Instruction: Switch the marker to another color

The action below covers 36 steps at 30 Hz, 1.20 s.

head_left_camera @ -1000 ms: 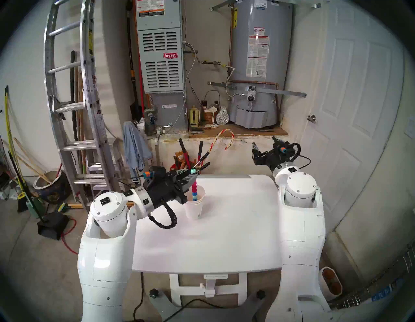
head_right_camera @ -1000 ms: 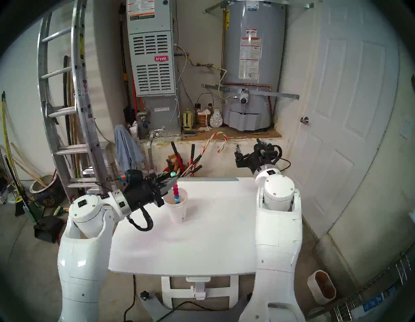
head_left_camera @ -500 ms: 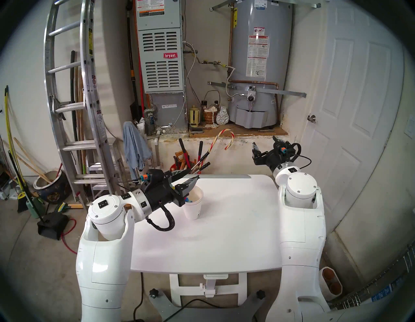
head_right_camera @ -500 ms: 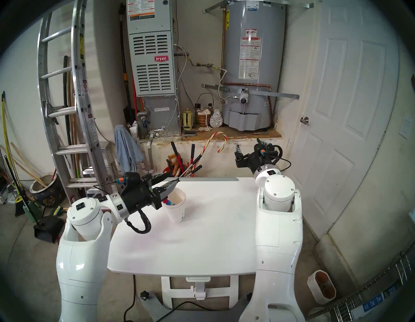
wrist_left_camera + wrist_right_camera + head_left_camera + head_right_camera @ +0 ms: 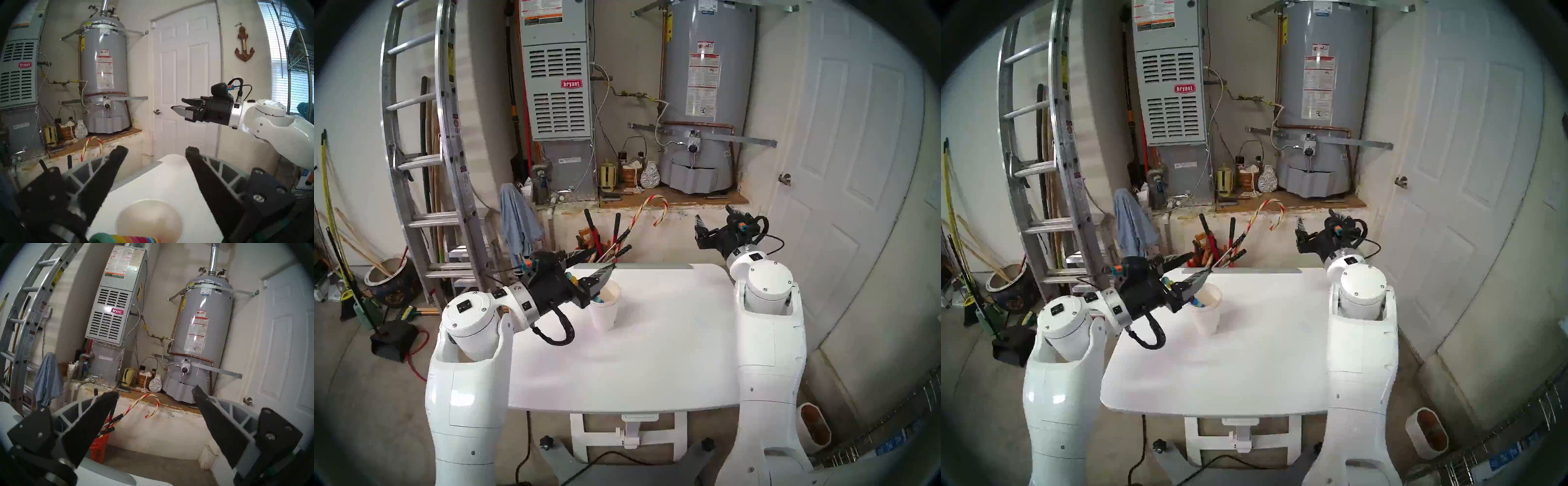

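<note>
From the left head camera, the left claw (image 5: 597, 263) is standing released, its jaws spread with nothing between them, hovering just above the rim of the paper cup (image 5: 605, 314) on the bench (image 5: 653, 339). The marker (image 5: 596, 300) is leaning inside the cup, under the claw's nearer finger, with a few coloured beads poking up against the claw's body. The right claw (image 5: 714, 220) is hanging released well off to the far side, holding nothing.

The risk here, as I judge it: the nearer finger is sitting so close to the cup that any sideways pull could be tipping the light cup or dragging the marker out with it.

From the right head camera, the marker (image 5: 1198, 302) is resting against the cup's (image 5: 1209, 319) left rim below the left claw (image 5: 1200, 266); whether it is touching the finger I cannot tell.

From the left wrist camera, the spread fingers (image 5: 108, 171) are framing the cup's mouth (image 5: 149, 218), and the marker (image 5: 125, 238) is lying across the bottom edge, behind the fingertips, close under the palm.

From the right wrist camera, the right claw (image 5: 155, 395) is gaping at the back wall, with nothing of the task in reach.

Against the picture a second back, the left claw is no longer pinching the marker upright over the cup; it is now opening wider, and the marker is slumping lower inside.
</note>
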Motion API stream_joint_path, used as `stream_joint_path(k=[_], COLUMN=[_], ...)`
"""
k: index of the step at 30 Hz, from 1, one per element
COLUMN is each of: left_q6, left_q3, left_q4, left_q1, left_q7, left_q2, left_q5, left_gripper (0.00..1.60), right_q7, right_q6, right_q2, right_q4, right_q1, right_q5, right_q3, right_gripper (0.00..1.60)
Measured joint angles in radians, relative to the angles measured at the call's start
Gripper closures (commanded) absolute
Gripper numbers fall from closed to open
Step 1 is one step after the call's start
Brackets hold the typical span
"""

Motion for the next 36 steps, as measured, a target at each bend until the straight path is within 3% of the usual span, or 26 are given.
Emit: stream_joint_path(k=[9, 16, 24, 36], left_q6=[-0.011, -0.029, -0.032, -0.01], left_q3=[-0.075, -0.117, -0.099, -0.052], left_q4=[-0.02, -0.026, -0.003, 0.103], left_q1=[-0.031, -0.081, -0.152, -0.255], left_q7=[0.029, 0.122, 0.261, 0.481], left_q2=[-0.012, -0.039, -0.077, -0.149], left_q5=[-0.027, -0.023, 0.074, 0.26], left_gripper=[0.06, 0.0, 0.0, 0.0], right_q7=[0.0, -0.023, -0.065, -0.186], right_q6=[0.0, 0.041, 0.129, 0.275], right_q2=[-0.001, -0.008, -0.025, -0.047], right_q4=[-0.003, -0.013, -0.019, -0.028], right_q1=[0.004, 0.014, 0.042, 0.077], right_q5=[0.005, 0.004, 0.014, 0.017], right_q3=[0.0, -0.008, -0.037, -0.058], right_gripper=[0.0, 0.0, 0.0, 0.0])
